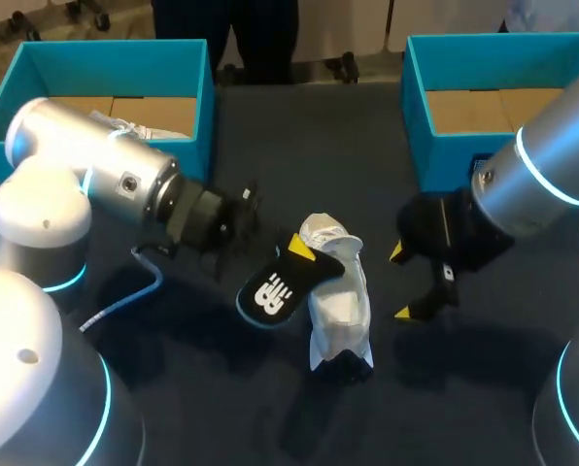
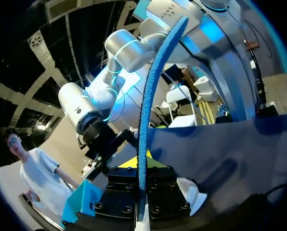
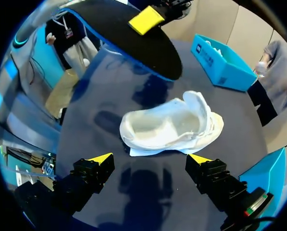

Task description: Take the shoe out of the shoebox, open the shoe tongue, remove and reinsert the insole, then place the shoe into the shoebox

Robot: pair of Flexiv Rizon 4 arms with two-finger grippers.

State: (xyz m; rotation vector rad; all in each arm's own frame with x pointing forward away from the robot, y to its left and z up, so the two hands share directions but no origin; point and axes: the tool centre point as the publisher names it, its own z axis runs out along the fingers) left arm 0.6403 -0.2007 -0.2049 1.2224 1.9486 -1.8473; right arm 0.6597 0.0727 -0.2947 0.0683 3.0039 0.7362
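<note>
Shoe (image 3: pixel 170 126) lies ahead of right tool (image 3: pixel 150 159); left tool (image 1: pixel 295 254) grips insole (image 1: pixel 273 293).

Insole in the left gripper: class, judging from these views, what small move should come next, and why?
Probably lower the insole toward the opening of the white shoe. The left gripper is shut on the insole, holding it above the table beside the shoe, whose inside looks empty; the right gripper hangs open on the shoe's other side, free to steady it.
</note>
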